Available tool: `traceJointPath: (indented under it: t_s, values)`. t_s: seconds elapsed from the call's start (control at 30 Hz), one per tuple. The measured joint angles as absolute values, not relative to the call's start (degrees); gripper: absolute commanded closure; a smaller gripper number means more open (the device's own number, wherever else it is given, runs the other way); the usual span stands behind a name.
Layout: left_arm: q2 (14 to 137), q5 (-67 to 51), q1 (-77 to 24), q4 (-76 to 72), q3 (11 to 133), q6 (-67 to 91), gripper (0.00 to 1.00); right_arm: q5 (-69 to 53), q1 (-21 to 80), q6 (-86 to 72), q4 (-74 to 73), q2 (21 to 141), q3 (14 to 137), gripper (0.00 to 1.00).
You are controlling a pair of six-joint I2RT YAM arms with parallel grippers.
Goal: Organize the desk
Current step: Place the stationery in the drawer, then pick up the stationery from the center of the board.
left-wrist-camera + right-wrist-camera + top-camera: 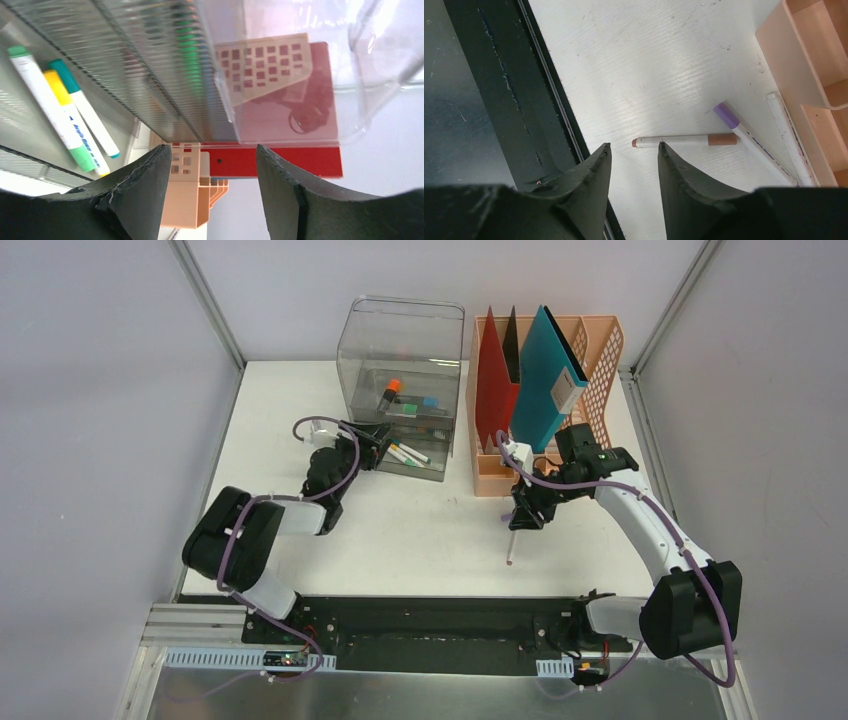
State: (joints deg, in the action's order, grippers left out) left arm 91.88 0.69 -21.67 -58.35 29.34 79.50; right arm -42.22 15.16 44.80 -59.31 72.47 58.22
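The white desk (420, 530) carries a clear drawer box (400, 350) and a peach file rack (590, 370). My left gripper (375, 445) hovers at the box's pulled-out drawer (415, 458); in the left wrist view it (212, 150) is open and empty, with green, yellow and teal markers (65, 120) lying in the drawer to its left. My right gripper (525, 515) is open well above the desk near the rack's front. In its wrist view a white marker with brown cap (684, 141) lies just past the open gripper (634, 146), at the right finger's tip.
A purple-capped marker (749, 135) and a white pen (786, 137) lie against the peach rack's base (794, 55). Red (495, 380) and teal (545, 380) folders stand in the rack. The desk's black front rail (489, 100) runs just left of my right fingers.
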Motion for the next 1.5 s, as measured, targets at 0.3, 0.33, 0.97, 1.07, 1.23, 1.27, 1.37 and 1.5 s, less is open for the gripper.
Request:
traceJointPath:
  t_s: [0.3, 0.33, 0.97, 1.07, 1.23, 1.27, 1.37, 1.5]
  values:
    - [80.97, -4.84, -21.65, -55.22, 26.22, 69.6, 0.3, -42.17, 15.16, 44.8, -59.16, 72.49, 58.22, 0.59]
    - [79.79, -5.54, -21.65, -54.61, 26.11, 68.47, 0.29, -42.15, 15.16, 44.82, -59.13, 72.49, 58.19, 0.59]
    - [70.11, -21.19, -21.67, -51.07, 19.42, 55.55, 0.08, -38.87, 15.16, 44.82, -58.5, 72.51, 57.47, 0.6]
    - [72.53, -25.41, -21.67, -53.12, 19.44, 55.46, 0.05, -36.84, 15.14, 43.92, -57.89, 72.51, 57.43, 0.62]
    - [80.68, -31.64, -22.59, -57.84, 19.55, 56.82, 0.07, -32.03, 13.06, 39.48, -55.2, 73.32, 57.41, 0.64]
    - [82.46, -32.25, -23.4, -58.76, 19.7, 57.12, 0.08, -30.76, 12.16, 38.3, -54.46, 73.52, 57.41, 0.64]
    - [86.28, -33.21, -28.16, -59.31, 21.43, 56.82, 0.09, -26.74, 9.45, 34.92, -52.03, 73.78, 57.3, 0.64]
    - [87.9, -32.49, -37.6, -52.77, 27.81, 51.7, 0.11, -21.45, 6.5, 31.11, -48.82, 73.58, 57.01, 0.63]
